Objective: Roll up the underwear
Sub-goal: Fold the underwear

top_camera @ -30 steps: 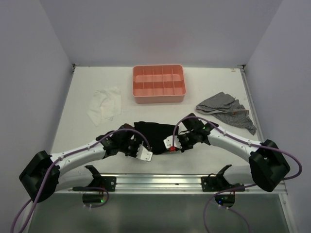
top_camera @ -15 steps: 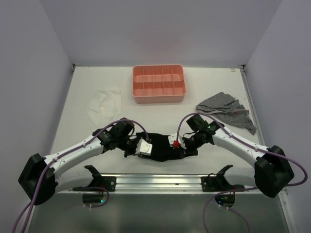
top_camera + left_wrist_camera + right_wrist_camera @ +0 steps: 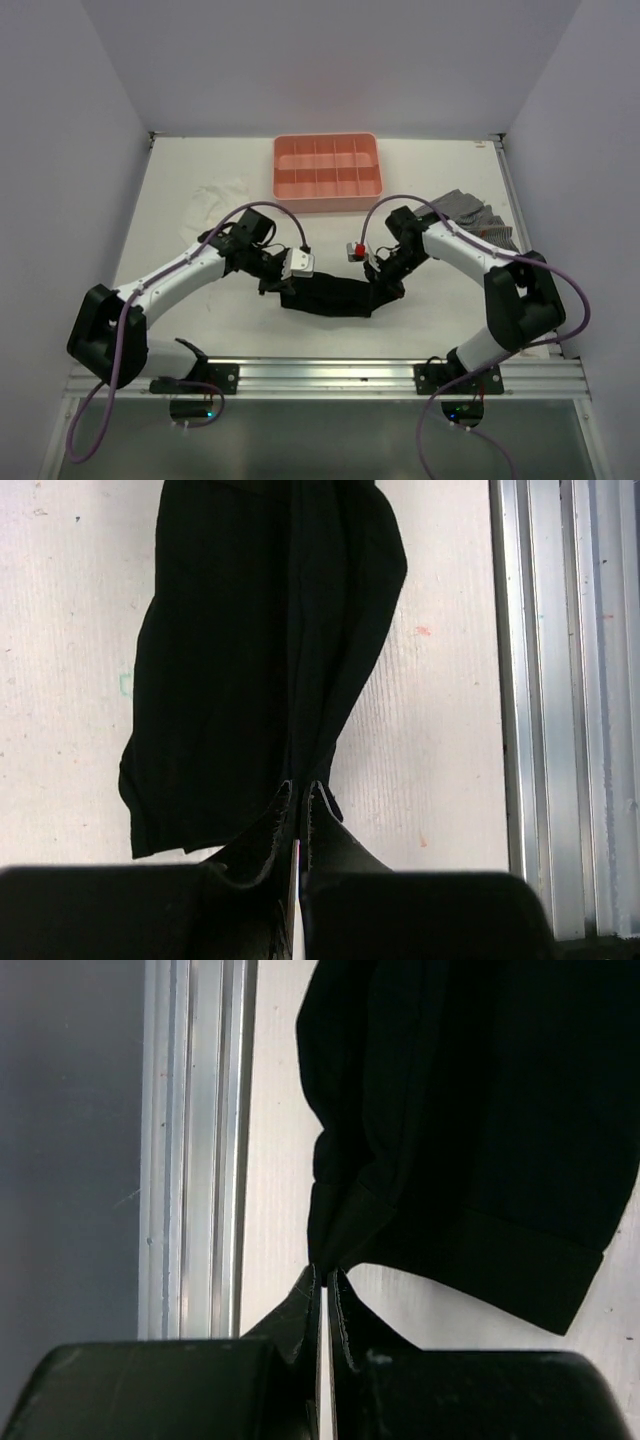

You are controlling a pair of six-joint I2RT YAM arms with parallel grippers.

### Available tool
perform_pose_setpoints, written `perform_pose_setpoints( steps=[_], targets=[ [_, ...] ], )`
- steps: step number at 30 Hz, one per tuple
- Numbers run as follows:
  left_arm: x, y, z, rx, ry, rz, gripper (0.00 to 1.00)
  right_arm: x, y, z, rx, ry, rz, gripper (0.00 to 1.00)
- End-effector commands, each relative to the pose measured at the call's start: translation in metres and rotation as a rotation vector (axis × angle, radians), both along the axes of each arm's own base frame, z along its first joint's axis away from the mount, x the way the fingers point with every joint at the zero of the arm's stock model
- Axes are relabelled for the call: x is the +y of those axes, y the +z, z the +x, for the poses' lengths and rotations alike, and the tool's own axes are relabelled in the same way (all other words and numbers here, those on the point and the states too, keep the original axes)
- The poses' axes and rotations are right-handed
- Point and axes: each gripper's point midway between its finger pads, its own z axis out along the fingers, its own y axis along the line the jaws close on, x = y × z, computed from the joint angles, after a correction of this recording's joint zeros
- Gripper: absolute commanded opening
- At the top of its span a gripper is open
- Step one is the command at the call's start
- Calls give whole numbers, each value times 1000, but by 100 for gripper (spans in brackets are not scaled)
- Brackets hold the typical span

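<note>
Left end effector [image 3: 284, 290] and right end effector [image 3: 379, 287] pinch underwear [image 3: 330, 298], long axis left-right.

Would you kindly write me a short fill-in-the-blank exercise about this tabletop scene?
1. The left gripper and the right gripper are each shut on the ____ underwear.
2. The tray at the far side of the table is ____.
3. The grey checked cloth lies on the ____ arm's side.
4. The white cloth lies on the ____ arm's side.
Missing words: black; pink; right; left.
</note>
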Motion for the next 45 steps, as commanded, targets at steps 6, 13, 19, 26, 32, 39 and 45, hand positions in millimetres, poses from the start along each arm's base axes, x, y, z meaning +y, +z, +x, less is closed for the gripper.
perform_pose_setpoints(
  steps=[6, 13, 19, 26, 32, 39, 45],
  targets=[
    [-7, 11, 29, 68, 18, -48, 0, 5, 21, 13, 193, -38, 69, 0],
    [1, 4, 78, 142, 108, -59, 0, 3, 15, 39, 340, -104, 86, 0],
    [1, -8, 125, 191, 187, -64, 0, 1, 7, 71, 519, -194, 134, 0],
    [-10, -27, 167, 218, 255, -53, 0, -6, -23, 91, 575, -276, 108, 0],
    [-14, -45, 198, 204, 331, -32, 1, -13, -41, 108, 584, -367, 58, 0],
    [-8, -67, 219, 176, 442, 22, 10, -19, -61, 117, 545, -459, -38, 0],
    [-16, -57, 233, 146, 490, -19, 24, -28, -77, 125, 498, -547, -144, 0]
  ],
)
